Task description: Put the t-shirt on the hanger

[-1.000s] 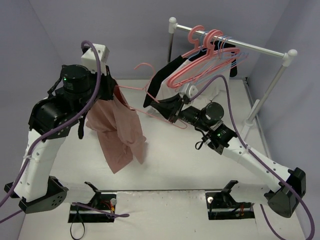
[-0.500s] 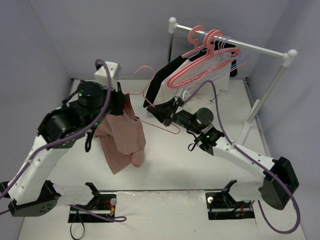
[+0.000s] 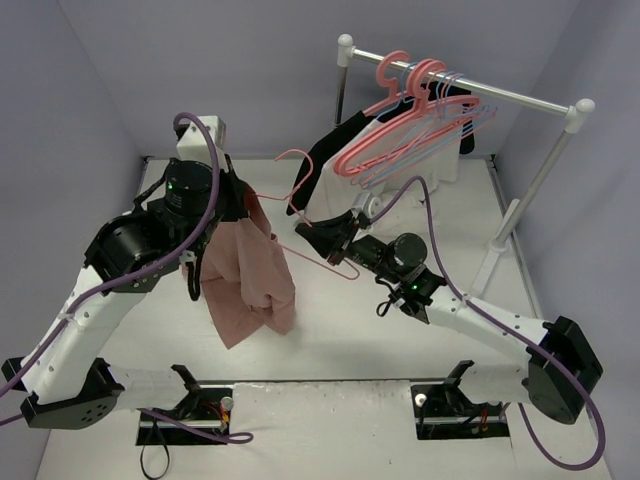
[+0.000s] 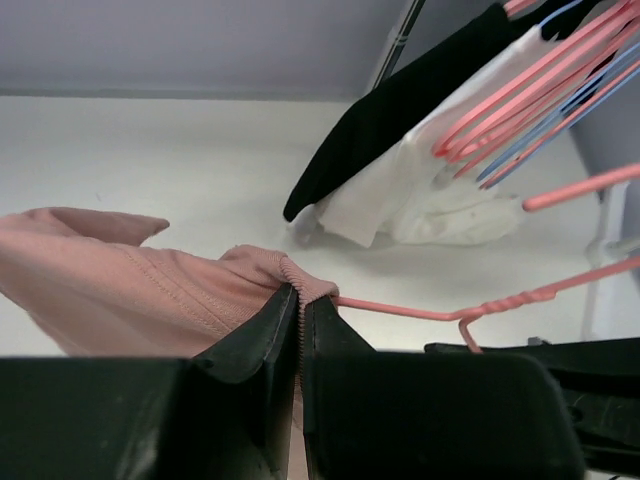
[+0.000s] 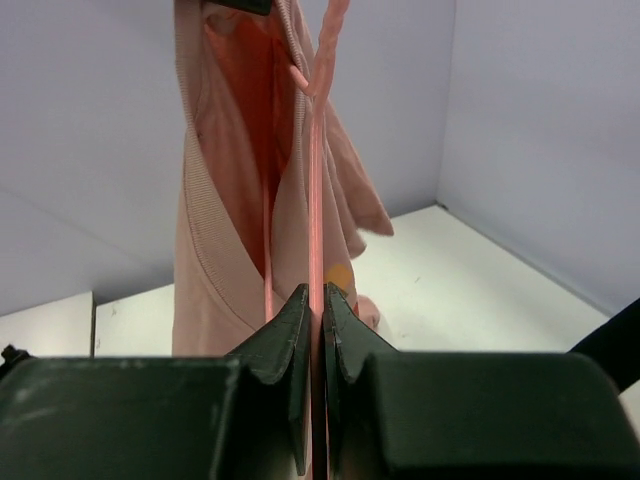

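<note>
No writing, label, brand, number or sign can be read in any of the three views. The t-shirt (image 3: 245,285) shows pink cloth with a yellow-orange spot of print, the hanger (image 5: 316,200) shows no legible mark, and no lettering can be made out on the arm housings or on the garments at the rail.

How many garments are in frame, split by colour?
Pink: 1, the t-shirt, pinched in the left hand
Black: 1, the black garment
White: 1, the white garment, lying partly under the black one
Total: 3
</note>
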